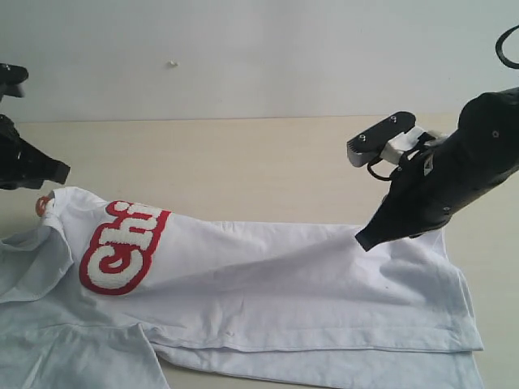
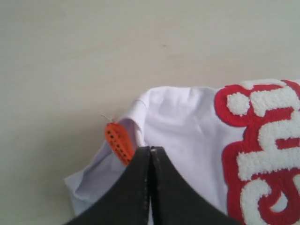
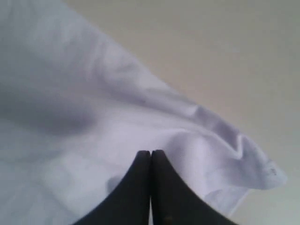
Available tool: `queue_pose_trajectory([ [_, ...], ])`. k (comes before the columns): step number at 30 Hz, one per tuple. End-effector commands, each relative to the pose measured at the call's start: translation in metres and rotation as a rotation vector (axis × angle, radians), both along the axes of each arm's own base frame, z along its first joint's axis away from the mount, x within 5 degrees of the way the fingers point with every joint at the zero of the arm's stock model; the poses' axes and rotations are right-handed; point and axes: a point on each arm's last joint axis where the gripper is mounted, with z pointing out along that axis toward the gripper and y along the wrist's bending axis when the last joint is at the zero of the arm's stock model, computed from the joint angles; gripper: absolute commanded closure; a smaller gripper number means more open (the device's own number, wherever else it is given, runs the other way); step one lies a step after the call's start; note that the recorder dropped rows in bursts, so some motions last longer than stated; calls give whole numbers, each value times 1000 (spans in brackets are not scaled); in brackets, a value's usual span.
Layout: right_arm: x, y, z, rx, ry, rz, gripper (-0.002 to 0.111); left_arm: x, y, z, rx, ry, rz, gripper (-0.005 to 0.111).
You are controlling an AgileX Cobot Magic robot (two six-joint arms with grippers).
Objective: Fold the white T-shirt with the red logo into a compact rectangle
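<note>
The white T-shirt (image 1: 284, 284) lies across the table, doubled over along its length, slack below my two grippers. The red logo (image 1: 122, 247) shows at the left, curving over the raised fabric; its white letters (image 2: 262, 154) are close in the left wrist view. My left gripper (image 2: 150, 148) is shut and empty above the shirt (image 2: 183, 126) near the collar, right beside the orange neck tag (image 2: 118, 140). My right gripper (image 3: 150, 151) is shut and empty above the shirt (image 3: 70, 117) near its hem end. In the exterior view, the left gripper (image 1: 57, 180) is above the collar end and the right gripper (image 1: 362, 241) above the hem end.
The beige table (image 1: 243, 162) is bare behind the shirt, up to a white wall (image 1: 243, 49). A sleeve (image 1: 73, 356) spreads at the lower left, running out of the picture. The shirt's hem (image 1: 470, 340) reaches the lower right corner.
</note>
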Motion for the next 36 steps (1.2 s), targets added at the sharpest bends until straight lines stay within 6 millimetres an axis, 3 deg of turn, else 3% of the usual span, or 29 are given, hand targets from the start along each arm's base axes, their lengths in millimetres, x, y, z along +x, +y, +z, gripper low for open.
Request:
queue_pose_trajectory([
  [1, 2, 3, -9, 11, 37, 17, 108, 7, -8, -19, -63, 56, 22, 106],
  [14, 6, -6, -47, -90, 125, -48, 108, 34, -12, -87, -48, 50, -11, 103],
  [25, 16, -22, -69, -270, 74, -131, 108, 48, -6, -131, 19, -13, -2, 65],
  [31, 22, -27, -83, -346, 53, -105, 108, 51, 3, -141, 55, -17, -20, 60],
  [36, 32, -38, -71, -435, -38, -267, 108, 55, 20, -123, 54, -73, 30, 60],
])
